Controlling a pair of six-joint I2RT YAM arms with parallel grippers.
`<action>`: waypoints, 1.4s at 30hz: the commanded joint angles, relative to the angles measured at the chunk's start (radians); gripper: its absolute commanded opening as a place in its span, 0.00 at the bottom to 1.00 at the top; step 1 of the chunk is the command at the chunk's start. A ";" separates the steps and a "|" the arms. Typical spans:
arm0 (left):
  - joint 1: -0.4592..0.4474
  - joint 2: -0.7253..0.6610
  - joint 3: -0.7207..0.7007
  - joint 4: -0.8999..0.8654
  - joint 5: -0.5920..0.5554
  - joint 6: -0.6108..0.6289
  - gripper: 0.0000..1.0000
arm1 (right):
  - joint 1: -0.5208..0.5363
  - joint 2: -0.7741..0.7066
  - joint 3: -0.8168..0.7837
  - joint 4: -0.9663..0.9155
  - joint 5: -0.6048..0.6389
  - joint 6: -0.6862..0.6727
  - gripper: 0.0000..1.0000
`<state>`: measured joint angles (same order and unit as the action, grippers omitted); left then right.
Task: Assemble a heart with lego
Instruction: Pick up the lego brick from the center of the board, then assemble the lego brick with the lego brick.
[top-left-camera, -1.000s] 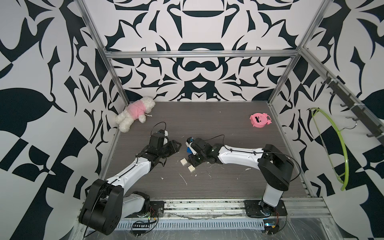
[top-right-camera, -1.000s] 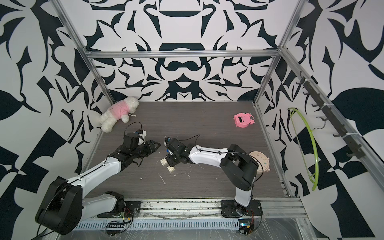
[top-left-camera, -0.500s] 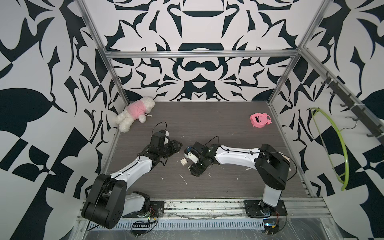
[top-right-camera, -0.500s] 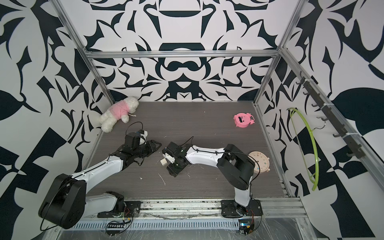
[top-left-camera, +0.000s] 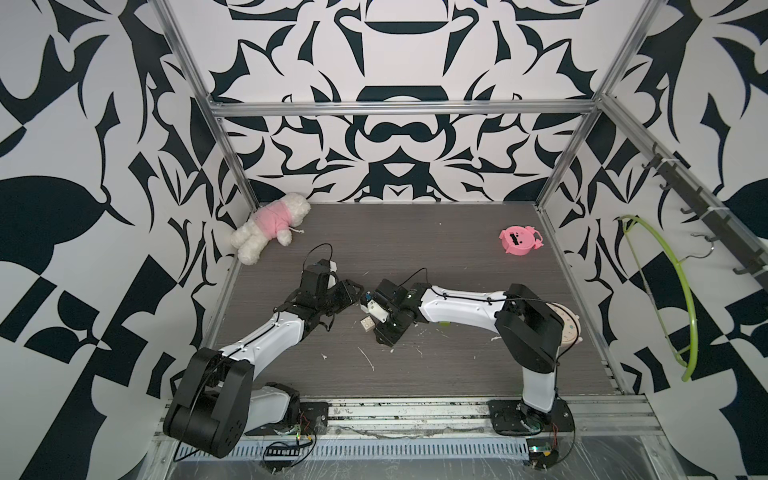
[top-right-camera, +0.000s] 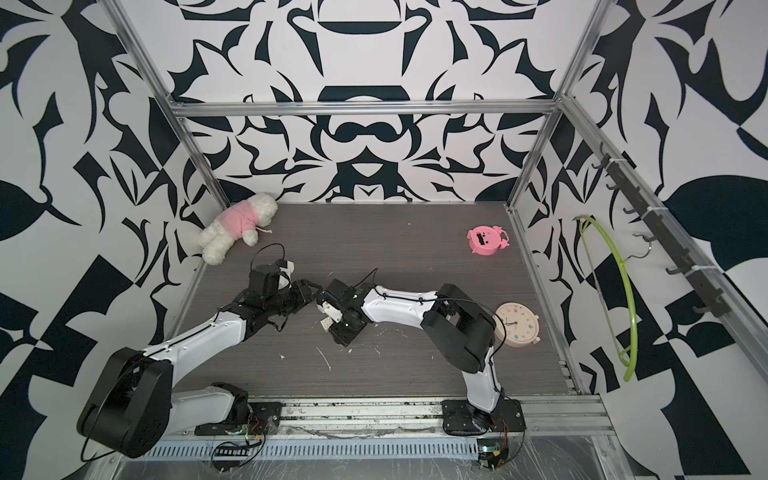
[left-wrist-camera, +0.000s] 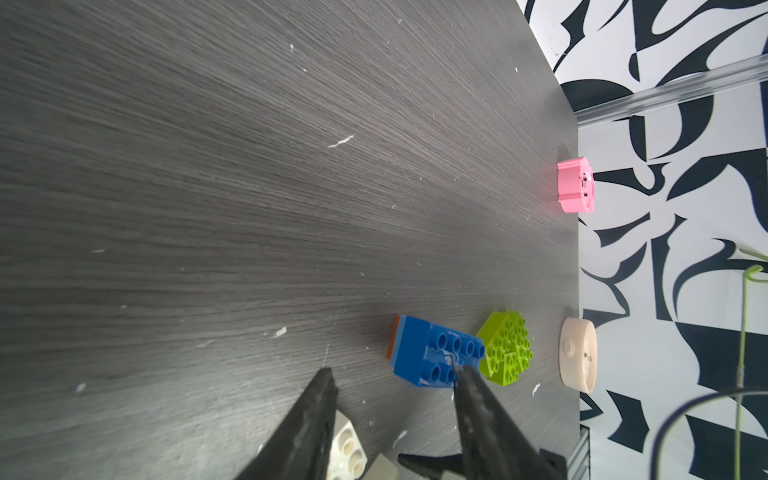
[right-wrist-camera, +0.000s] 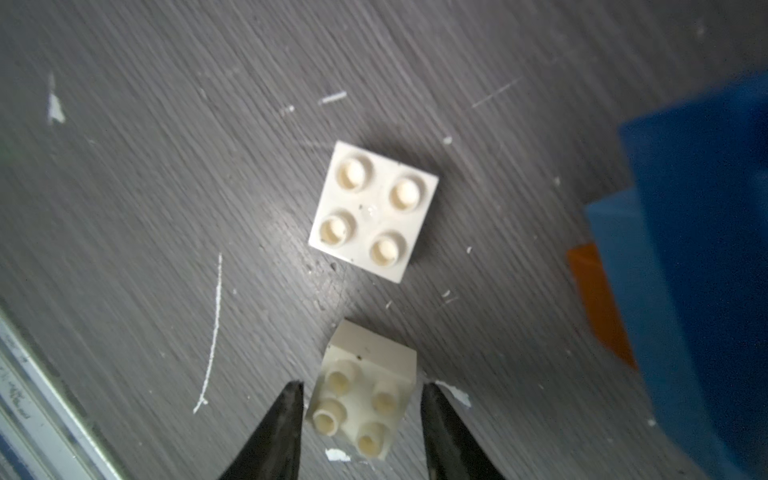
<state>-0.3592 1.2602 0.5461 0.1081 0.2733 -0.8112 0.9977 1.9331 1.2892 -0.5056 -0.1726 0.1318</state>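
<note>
White lego bricks not yet on the blue-orange stack; my right gripper straddles one, grip unclear; left gripper open, empty

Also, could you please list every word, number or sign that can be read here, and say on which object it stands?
No text can be read with certainty.
Cream alarm clock: numerals around the dial, too small to read.
Metal rail: faint dark marks, too blurred to read.
White bricks: no legible brand on the studs.
</note>
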 joint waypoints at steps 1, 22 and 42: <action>0.002 -0.009 -0.020 -0.008 -0.003 0.012 0.50 | 0.007 -0.011 0.037 -0.018 -0.006 -0.003 0.47; 0.002 0.023 -0.029 0.024 0.072 0.032 0.50 | -0.142 -0.266 -0.102 0.003 -0.087 -0.044 0.28; 0.004 0.117 -0.015 0.071 0.202 0.042 0.50 | -0.329 -0.091 0.035 0.040 -0.099 -0.049 0.24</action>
<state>-0.3592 1.3445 0.5171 0.1596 0.4465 -0.7746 0.6495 1.8977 1.2922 -0.4755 -0.2329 0.0784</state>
